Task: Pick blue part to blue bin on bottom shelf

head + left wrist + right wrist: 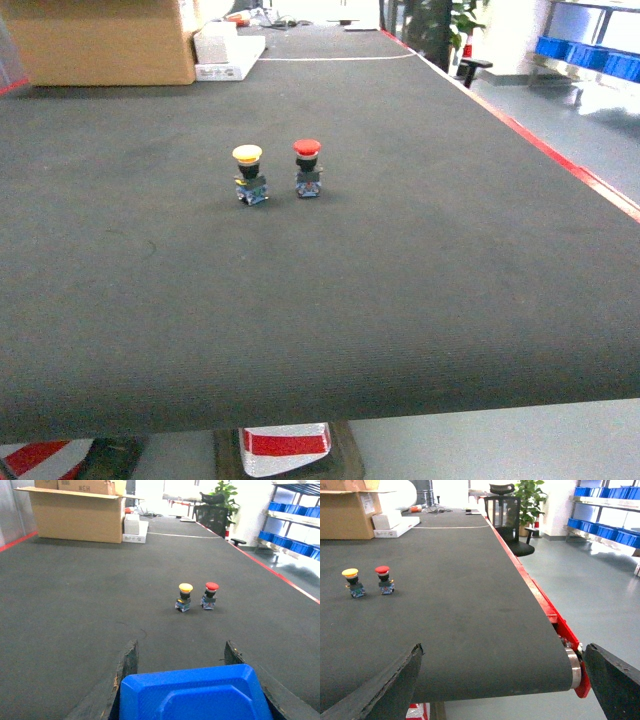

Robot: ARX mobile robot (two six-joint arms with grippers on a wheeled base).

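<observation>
Left claw (181, 647) is clenched on the blue part (192, 695). The part fills the gap between both fingers (127, 667), low in the left wrist view, near side of the red button (307, 167) and well apart from it. It shows bright blue with a bevelled top.

Right claw (504, 650) is released, fingers spread wide with only worktop (400, 300) between them. It sits well right of the red button, over the worktop's near right corner.

The yellow button (249, 173) stands just left of the red one. Both are upright and not touching.

The cardboard box (100, 40) is far behind the red button, to the left. Blue bins (597, 530) sit on a rack (620, 541) far right of it, across the floor. We can't tell which bin is the target.
</observation>
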